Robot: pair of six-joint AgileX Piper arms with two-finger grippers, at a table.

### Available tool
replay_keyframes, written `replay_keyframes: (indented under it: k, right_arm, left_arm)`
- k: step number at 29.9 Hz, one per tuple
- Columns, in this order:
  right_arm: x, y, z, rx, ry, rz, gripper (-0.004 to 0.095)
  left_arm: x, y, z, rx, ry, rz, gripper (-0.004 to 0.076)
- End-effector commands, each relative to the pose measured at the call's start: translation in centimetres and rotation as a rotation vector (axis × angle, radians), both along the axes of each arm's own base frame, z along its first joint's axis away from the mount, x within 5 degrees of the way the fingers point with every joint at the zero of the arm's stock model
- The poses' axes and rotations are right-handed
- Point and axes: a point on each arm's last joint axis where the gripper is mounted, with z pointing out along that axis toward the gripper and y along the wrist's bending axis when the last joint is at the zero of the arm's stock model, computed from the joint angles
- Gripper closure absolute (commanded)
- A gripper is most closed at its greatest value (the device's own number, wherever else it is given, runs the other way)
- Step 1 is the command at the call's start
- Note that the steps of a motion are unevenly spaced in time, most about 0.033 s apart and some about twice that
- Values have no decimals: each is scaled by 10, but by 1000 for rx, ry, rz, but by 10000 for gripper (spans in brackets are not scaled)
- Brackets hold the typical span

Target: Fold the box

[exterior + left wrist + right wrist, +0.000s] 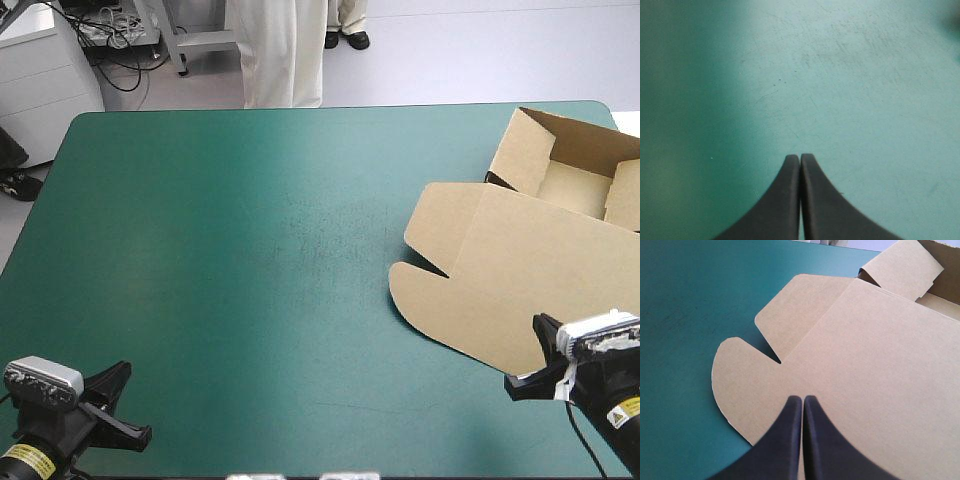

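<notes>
The brown box lies at the table's right side as an open tray toward the far right corner, its lid flat and reaching toward me with rounded flaps. My right gripper is shut and sits over the lid's near edge. In the right wrist view its tips meet above the lid, with a rounded flap beside them. My left gripper is at the near left corner, far from the box. It is shut with only bare cover ahead.
The teal-green cover stretches bare from the box's flaps to the table's left edge. The tray's far wall stands close to the table's far right corner and right edge.
</notes>
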Motion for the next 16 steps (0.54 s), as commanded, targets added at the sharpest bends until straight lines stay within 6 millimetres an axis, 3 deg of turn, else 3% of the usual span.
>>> replay_keyframes:
  k: [1, 8, 16]
  right_arm:
    - [-6, -1, -4, -10, -101, 4, 912]
    - [-18, -2, -31, 4, -121, 3, 913]
    - [-31, -1, -33, 30, -174, 14, 931]
  left_arm:
    - [-2, -1, 11, -52, -91, -22, 756]
    - [-6, 1, 9, -43, -110, -28, 756]
    - [-6, 0, 4, -59, -118, -37, 756]
